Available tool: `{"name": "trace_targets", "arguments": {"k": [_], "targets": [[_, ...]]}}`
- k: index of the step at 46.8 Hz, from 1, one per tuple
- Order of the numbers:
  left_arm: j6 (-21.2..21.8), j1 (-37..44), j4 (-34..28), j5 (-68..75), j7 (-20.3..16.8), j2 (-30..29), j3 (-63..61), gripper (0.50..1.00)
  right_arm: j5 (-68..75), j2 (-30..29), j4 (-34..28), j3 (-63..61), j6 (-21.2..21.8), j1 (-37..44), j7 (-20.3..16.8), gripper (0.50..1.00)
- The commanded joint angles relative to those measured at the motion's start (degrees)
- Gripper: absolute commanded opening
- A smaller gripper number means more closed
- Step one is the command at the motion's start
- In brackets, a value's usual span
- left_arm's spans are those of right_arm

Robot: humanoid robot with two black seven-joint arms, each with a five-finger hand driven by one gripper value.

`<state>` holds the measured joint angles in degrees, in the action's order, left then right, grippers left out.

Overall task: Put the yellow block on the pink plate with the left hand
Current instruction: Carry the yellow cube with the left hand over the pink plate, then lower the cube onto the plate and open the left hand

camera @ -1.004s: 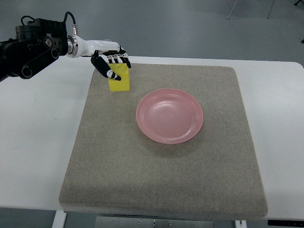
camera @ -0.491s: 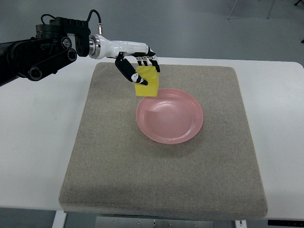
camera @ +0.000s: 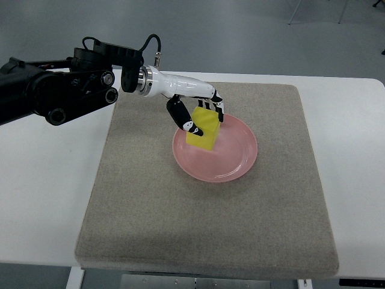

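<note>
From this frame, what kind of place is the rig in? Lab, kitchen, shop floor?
Most likely a robotics lab or test room. A plain white table carries only a grey mat with a pink plate on it, and the left hand holds a yellow block over the plate. Beyond the table is bare grey floor.

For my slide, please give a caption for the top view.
Left robot hand holds yellow foam block over round pink plastic plate.
</note>
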<state>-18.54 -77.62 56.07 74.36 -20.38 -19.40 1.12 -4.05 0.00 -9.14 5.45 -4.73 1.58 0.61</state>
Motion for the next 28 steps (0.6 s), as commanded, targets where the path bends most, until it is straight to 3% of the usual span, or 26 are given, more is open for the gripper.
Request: {"name": "trace_targets", "arguments": {"k": [1, 13, 17, 24, 28], "targets": [[0.08, 0.02, 0.0, 0.17, -0.01, 0.59, -0.06, 0.604, 0.01, 0.0, 0.0, 0.0, -0.02, 0.0, 0.01, 0.924], [0.25, 0.54, -0.7, 0.87, 0.07, 2.96, -0.59, 0.619, -0.08, 0.0, 0.0, 0.0, -0.02, 0.0, 0.01, 0.924], [0.34, 0.81, -0.88, 0.96, 0.07, 3.05, -0.59, 0.673, -0.08, 0.0, 0.0, 0.0, -0.02, 0.0, 0.01, 0.924], [2.19, 1.16, -1.93, 0.96, -0.01, 3.14, -0.68, 0.705, 0.01, 0.0, 0.0, 0.0, -0.02, 0.0, 0.01, 0.924], [2.98, 1.51, -2.99, 0.96, -0.01, 3.14, -0.68, 0.748, 0.01, 0.0, 0.0, 0.0, -0.02, 0.0, 0.01, 0.924]]}}
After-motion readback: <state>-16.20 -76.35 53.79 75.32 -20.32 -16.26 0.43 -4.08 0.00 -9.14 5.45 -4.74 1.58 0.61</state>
